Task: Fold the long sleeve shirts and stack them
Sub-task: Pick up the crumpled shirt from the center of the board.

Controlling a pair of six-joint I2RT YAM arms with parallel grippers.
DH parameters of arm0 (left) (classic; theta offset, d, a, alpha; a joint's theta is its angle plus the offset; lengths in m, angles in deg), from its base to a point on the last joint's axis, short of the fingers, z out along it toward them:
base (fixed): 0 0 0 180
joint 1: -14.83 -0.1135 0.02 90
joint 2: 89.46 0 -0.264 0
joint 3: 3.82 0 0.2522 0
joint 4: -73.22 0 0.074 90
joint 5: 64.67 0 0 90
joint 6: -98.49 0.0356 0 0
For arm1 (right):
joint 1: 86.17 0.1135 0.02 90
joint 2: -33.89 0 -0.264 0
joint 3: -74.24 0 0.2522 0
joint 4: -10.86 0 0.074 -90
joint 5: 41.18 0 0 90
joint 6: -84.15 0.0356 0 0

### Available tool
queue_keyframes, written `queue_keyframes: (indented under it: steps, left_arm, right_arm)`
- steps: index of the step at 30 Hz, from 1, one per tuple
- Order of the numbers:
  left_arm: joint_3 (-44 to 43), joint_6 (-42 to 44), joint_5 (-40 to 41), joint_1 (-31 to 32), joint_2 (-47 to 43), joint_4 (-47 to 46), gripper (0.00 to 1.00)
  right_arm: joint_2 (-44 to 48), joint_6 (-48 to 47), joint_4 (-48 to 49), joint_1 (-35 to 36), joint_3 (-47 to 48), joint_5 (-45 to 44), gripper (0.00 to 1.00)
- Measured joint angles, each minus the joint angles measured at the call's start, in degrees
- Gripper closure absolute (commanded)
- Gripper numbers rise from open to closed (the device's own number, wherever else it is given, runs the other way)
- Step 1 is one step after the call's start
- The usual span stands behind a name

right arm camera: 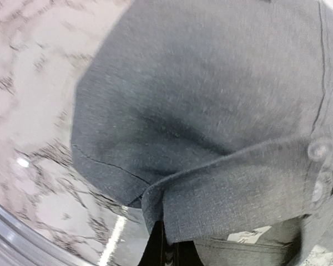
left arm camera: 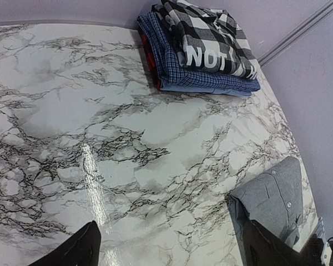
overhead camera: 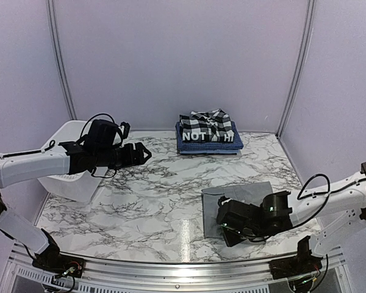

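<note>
The right claw (overhead camera: pixel 226 227) pinches the near edge of the folded grey shirt (overhead camera: pixel 239 196) at five o'clock, the left claw (overhead camera: pixel 144 152) hangs spread at ten, so a fold seems underway, next needing the near edge carried over to the far side.

The grey shirt (right arm camera: pixel 211 111) fills nearly the whole view, a little blurred, its cloth doubled over so that a thick folded hem runs along its lower edge. Right under that hem the right hand (right arm camera: pixel 165 249) shows as a dark sliver, its fingers pressed together on the fold. Pale buttons (right arm camera: pixel 320 149) line the shirt's right side, and a bit of white tabletop (right arm camera: pixel 250 235) peeks out beneath it. Left of the shirt lies the marbled tabletop (right arm camera: pixel 33 83), with a metal rail (right arm camera: pixel 16 230) off the shirt's lower left.
</note>
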Motion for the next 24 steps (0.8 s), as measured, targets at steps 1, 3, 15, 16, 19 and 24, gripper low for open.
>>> queue_keyframes:
  steps: [1, 3, 15, 16, 19, 24]
  left_arm:
    - [0.2, 0.1, 0.0, 0.0, -0.2, -0.2, 0.07]
    - [0.7, 0.1, -0.1, 0.0, -0.3, -0.6, 0.07]
    - [6.6, -1.1, -3.5, 0.9, -0.9, -6.1, 0.07]
    - [6.8, -1.2, -3.6, 1.3, -0.6, -6.5, 0.07]
    - [6.8, -1.8, -4.2, 2.4, 1.1, -8.1, 0.07]
    - [6.4, -2.9, -5.0, 6.6, 7.5, -10.7, 0.08]
  right_arm:
    - [-0.1, -0.8, -0.5, -0.2, 1.8, 0.0, 1.00]
    - [-0.2, -2.5, -1.3, -1.0, 6.1, 0.1, 1.00]
    - [-5.8, -17.5, -0.7, -19.5, 25.2, 2.4, 1.00]
    - [-6.2, -18.7, 0.0, -22.1, 25.4, 2.8, 1.00]
    - [-7.2, -21.4, 2.4, -30.1, 25.4, 4.1, 1.00]
    - [-9.4, -24.3, 7.2, -41.5, 24.2, 5.2, 1.00]
